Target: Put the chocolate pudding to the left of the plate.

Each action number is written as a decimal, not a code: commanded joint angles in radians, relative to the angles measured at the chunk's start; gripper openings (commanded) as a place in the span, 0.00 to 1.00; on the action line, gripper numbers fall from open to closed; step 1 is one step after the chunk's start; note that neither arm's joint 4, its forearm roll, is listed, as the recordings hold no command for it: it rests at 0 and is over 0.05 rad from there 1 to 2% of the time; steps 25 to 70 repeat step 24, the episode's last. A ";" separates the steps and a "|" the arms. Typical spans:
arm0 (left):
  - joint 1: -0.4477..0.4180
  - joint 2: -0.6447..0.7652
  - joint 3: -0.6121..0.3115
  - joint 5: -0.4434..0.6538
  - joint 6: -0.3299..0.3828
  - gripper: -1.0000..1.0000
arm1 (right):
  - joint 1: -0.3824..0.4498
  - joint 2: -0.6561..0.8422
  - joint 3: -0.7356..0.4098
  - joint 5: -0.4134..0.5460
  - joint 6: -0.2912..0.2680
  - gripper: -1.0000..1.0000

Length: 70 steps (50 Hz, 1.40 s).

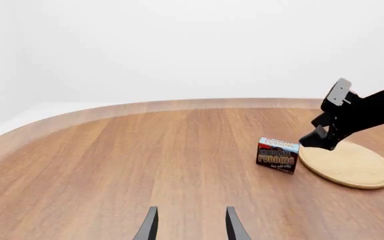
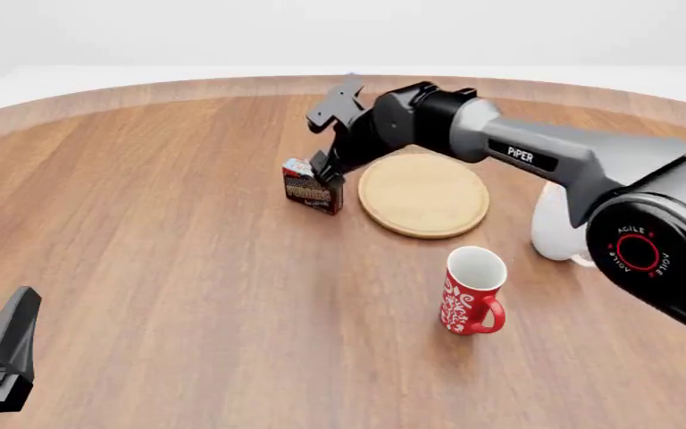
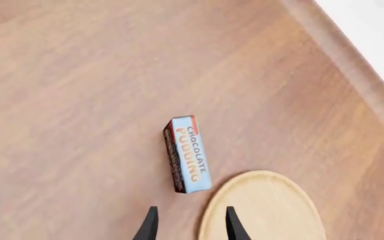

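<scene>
Matt wooden plate (image 2: 424, 194) (printed-card pudding carton (image 2: 311, 190)).

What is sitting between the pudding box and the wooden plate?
Nothing. The chocolate pudding stands just beside the plate with only a thin strip of bare table between them, clearest in the right wrist view.
</scene>
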 commanded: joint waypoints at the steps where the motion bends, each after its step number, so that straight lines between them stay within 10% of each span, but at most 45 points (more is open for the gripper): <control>1: 0.000 0.000 0.000 0.000 0.000 1.00 | 0.043 -0.136 0.159 -0.101 0.043 1.00; 24: 0.000 0.000 0.000 0.000 0.000 1.00 | 0.087 -0.358 0.385 -0.329 0.176 1.00; 70: 0.000 0.000 0.000 0.000 0.000 1.00 | 0.087 -0.358 0.385 -0.329 0.176 1.00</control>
